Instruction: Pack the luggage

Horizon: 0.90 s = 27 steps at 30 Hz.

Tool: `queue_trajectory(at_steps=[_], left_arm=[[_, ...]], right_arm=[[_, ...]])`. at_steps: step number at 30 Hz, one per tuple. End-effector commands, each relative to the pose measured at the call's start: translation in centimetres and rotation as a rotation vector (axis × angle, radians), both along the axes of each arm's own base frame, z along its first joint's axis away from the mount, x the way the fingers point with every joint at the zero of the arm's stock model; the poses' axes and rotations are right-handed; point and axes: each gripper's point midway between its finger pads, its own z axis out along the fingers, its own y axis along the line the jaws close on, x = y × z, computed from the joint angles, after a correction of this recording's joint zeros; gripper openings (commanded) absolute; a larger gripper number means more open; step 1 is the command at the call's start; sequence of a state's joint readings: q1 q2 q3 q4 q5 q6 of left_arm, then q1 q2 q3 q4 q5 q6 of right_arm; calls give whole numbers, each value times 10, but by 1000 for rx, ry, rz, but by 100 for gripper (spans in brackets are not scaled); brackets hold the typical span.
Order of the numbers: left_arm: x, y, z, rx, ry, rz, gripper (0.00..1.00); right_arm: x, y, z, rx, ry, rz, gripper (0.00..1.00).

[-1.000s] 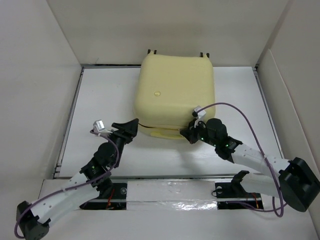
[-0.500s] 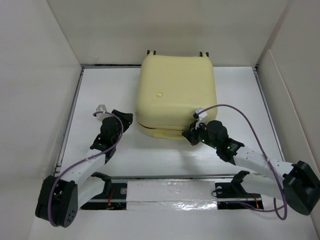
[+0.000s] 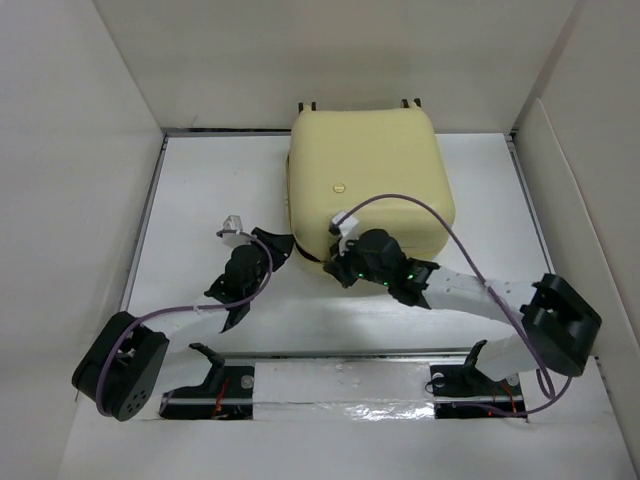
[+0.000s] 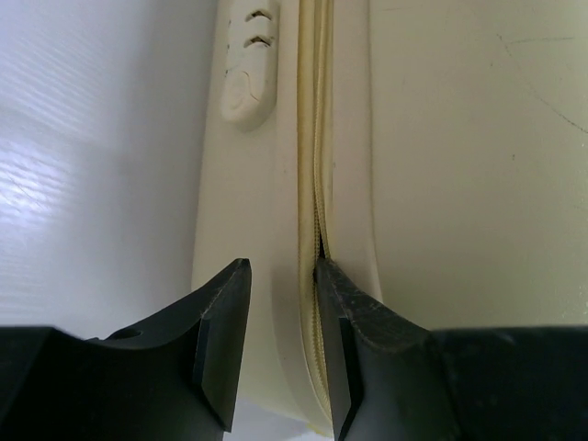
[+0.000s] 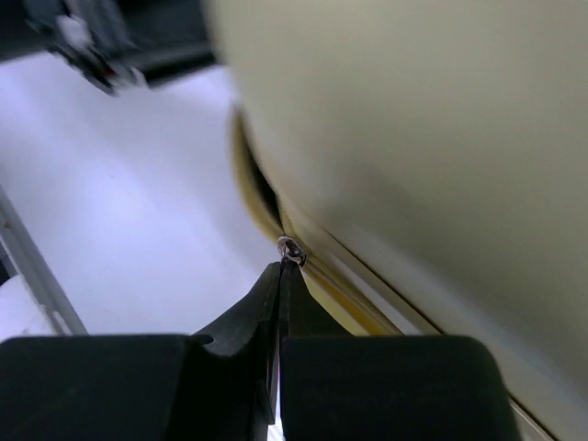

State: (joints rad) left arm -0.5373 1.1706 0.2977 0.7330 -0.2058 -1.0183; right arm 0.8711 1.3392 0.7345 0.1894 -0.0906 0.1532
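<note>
**Zipping the suitcase point(image 3: 370, 170) shut at its near-left corner**
It sits at the back of the worktop point(image 3: 200, 200), lid down, seam gaping. Right fingers point(image 5: 257, 312) pinch the zip pull point(image 5: 290, 248); left fingers point(image 4: 216, 322) are narrowly apart at the shell. Pull along the seam, not outward, with the left bracing.

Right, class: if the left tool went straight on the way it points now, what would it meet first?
The suitcase: the left tool is open, with the shell's side beside the zipper directly ahead between its fingers. Whether they touch it is unclear.
</note>
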Motion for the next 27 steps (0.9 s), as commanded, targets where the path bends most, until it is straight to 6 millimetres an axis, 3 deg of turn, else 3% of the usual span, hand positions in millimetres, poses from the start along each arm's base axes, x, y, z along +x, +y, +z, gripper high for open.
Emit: queue_trajectory(at_steps=[1, 2, 3, 5, 6, 8, 9, 11, 12, 13, 14, 15, 16, 17, 18, 19, 20, 21, 22, 23, 24, 27], left_arm=[[-28, -45, 4, -81, 3, -186, 32], [-31, -46, 4, -85, 1, -189, 32], [-32, -46, 7, -95, -6, -192, 32], [-37, -44, 3, -111, 6, -191, 31], [-39, -41, 5, -116, -1, -185, 29], [-47, -33, -4, -127, 19, -166, 29], [-49, -31, 2, -145, -2, -163, 29], [-53, -26, -3, -138, 4, -154, 30], [-56, -24, -1, -132, 3, -154, 32], [-56, -23, 2, -125, -3, -155, 34], [-56, -21, 3, -108, -7, -151, 36], [-57, -18, 5, -99, -8, -147, 44], [-57, -18, 10, -99, -19, -147, 48], [-61, -21, 12, -102, -25, -164, 52], [-64, -25, 18, -114, -44, -182, 55], [-72, -37, 22, -116, -49, -226, 55], [-75, -43, 25, -111, -52, -238, 55], [-79, -52, 20, -100, -35, -257, 55], [-82, -64, 25, -101, -44, -280, 54], [-94, -81, 29, -100, -53, -316, 53], [-95, -88, 19, -72, -27, -316, 46], [-93, -108, 25, -106, -40, -325, 35]], right_arm=[[-54, 95, 74, 222, -107, 260, 0], [-62, 112, 88, 240, -122, 290, 0], [-72, 127, 73, 204, -99, 320, 0], [-99, 150, 75, 191, -105, 392, 0], [-104, 159, 80, 197, -108, 409, 0], [-114, 166, 84, 219, -112, 437, 0], [-114, 165, 81, 212, -110, 435, 0], [-109, 155, 82, 212, -125, 392, 0], [-99, 139, 66, 199, -115, 368, 0], [-97, 124, 80, 244, -130, 360, 0], [-99, 111, 79, 273, -103, 371, 0], [-79, 90, 83, 310, -114, 322, 0], [-80, 66, 56, 284, -70, 307, 0], [-84, 45, 80, 353, -97, 313, 0], [-80, 28, 78, 350, -94, 288, 0], [-60, 2, 76, 341, -100, 213, 0], [-63, -20, 91, 366, -140, 202, 0], [-60, -38, 83, 327, -120, 166, 0], [-43, -63, 87, 321, -144, 90, 0], [-42, -75, 95, 322, -178, 88, 0], [-45, -92, 104, 320, -199, 61, 0], [-28, -123, 112, 306, -225, -15, 0]])
